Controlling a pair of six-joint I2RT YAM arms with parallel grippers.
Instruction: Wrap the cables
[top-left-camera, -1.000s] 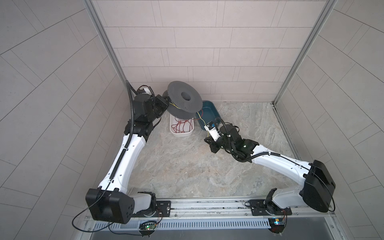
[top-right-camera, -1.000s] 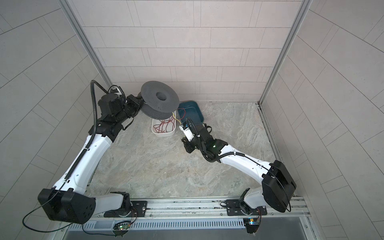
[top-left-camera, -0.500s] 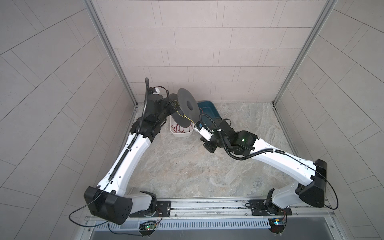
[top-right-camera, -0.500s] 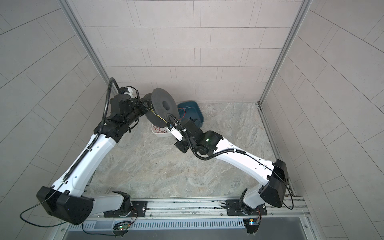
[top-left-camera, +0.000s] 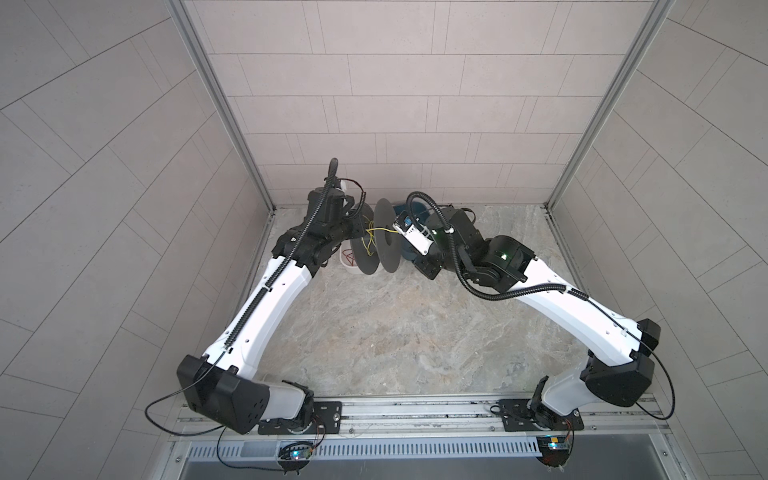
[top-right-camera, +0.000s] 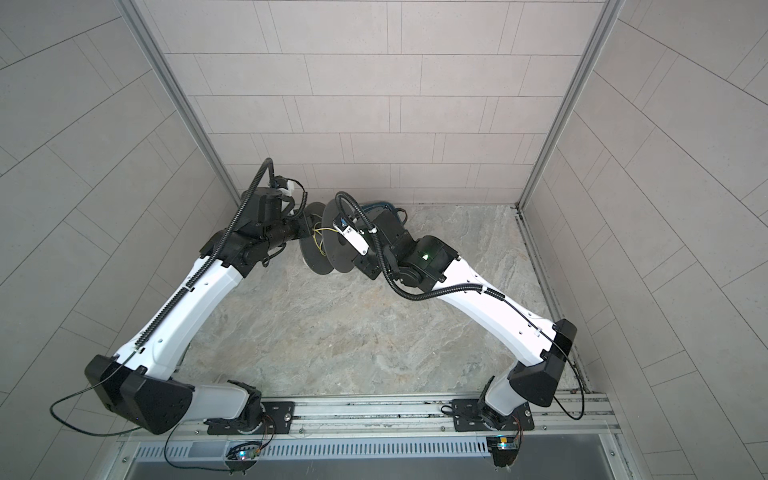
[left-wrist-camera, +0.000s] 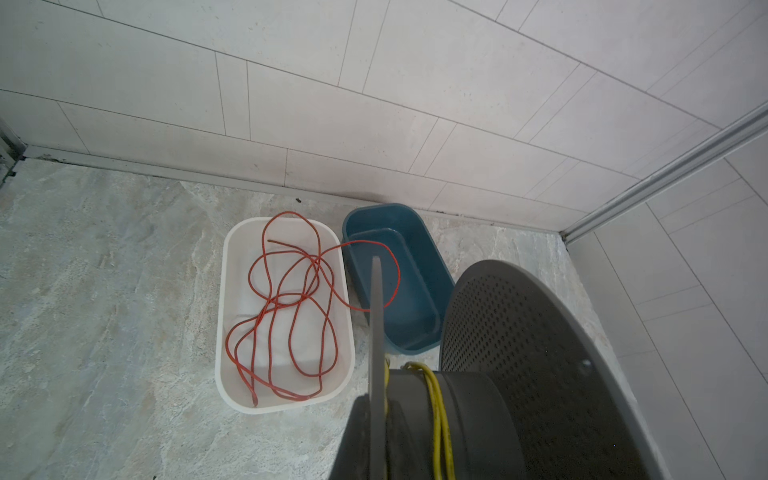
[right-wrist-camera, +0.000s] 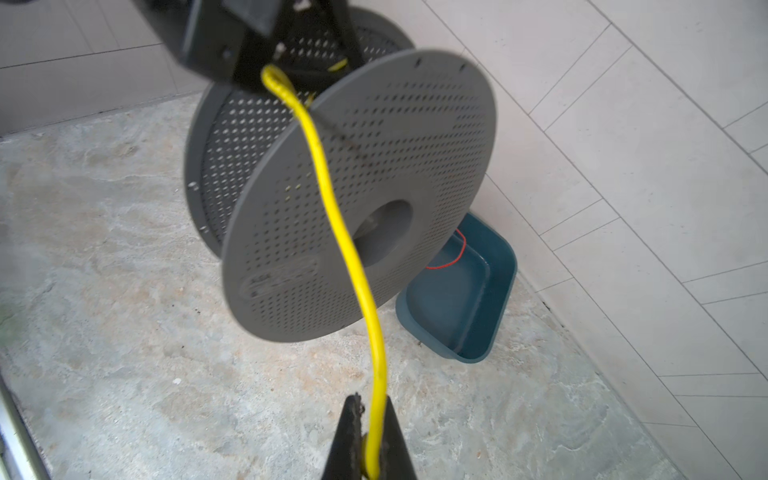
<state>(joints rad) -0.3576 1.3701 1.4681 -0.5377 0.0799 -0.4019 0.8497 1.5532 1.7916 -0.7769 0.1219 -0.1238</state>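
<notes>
A dark grey perforated spool (top-left-camera: 384, 239) (top-right-camera: 332, 243) (right-wrist-camera: 361, 199) hangs upright above the floor, edge-on in both top views. My left gripper (top-left-camera: 356, 226) (top-right-camera: 301, 232) is shut on one flange's rim (left-wrist-camera: 376, 316); its fingers are on either side of it. The yellow cable (right-wrist-camera: 332, 208) makes a few turns round the hub (left-wrist-camera: 436, 407). From there it runs over the near flange to my right gripper (right-wrist-camera: 370, 405) (top-left-camera: 395, 227), which is shut on it just right of the spool.
A white tray (left-wrist-camera: 222, 316) against the back wall holds a tangled red wire (left-wrist-camera: 286, 307). One loop of that wire hangs into the blue tub (left-wrist-camera: 415, 270) (right-wrist-camera: 498, 270) next to it. Both stand below and behind the spool. Walls close in on three sides.
The left arm has turned the spool from face-up to edge-on and carried it rightward. The right gripper has risen with the yellow cable, from below the spool to its right side.
</notes>
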